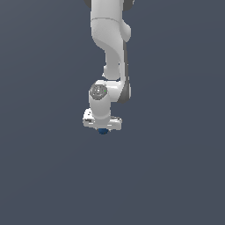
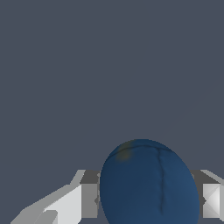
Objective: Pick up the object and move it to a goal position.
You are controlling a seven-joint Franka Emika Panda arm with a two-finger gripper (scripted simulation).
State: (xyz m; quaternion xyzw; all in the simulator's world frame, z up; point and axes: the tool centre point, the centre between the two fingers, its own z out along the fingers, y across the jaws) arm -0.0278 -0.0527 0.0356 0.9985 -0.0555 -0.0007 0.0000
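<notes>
Pinching the smooth, round dark blue ball between its pads — the white, blocky claw.

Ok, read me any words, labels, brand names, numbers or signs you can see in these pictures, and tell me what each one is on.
None can be read.
The dark blue ball is plain, with only a faint seam and a dull spot.
The white gripper and the arm carry no lettering; the round grey cap on the wrist has tiny marks too small to read.
The grey floor is bare of signs.
</notes>
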